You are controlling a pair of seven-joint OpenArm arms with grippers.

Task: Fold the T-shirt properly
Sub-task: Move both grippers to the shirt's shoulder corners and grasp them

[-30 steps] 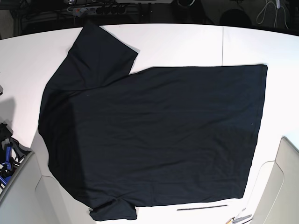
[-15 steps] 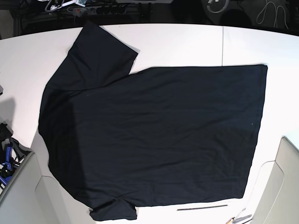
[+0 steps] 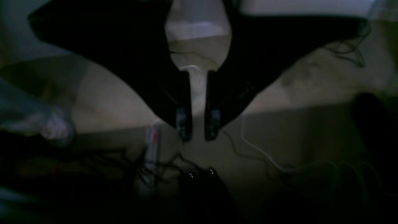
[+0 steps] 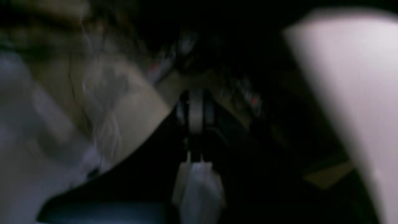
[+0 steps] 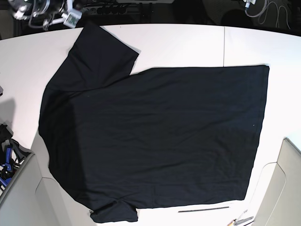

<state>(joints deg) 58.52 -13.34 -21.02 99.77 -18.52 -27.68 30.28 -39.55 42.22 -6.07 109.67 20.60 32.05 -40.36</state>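
Observation:
The black T-shirt [image 5: 155, 136] lies spread flat on the white table [image 5: 188, 42], neck end to the left, one sleeve [image 5: 101, 52] at the back left and the other [image 5: 115, 214] at the front edge. Part of the right arm [image 5: 47, 12] shows beyond the table's back left corner, and a bit of the left arm [image 5: 250, 4] at the back right; both are clear of the cloth. In the left wrist view my left gripper [image 3: 198, 127] hangs over floor with a narrow empty gap between its fingers. My right gripper [image 4: 195, 99] is blurred, fingers pressed together, holding nothing.
A thin dark strip [image 5: 203, 209] and small tools [image 5: 242, 219] lie near the front right edge. Blue-handled items [image 5: 7, 162] sit at the left edge. Grey panels [image 5: 287, 188] stand at both front corners. Cables [image 3: 267, 155] trail on the floor under the left gripper.
Parts of both arms have come into the base view at the back left and back right. The T-shirt has not moved.

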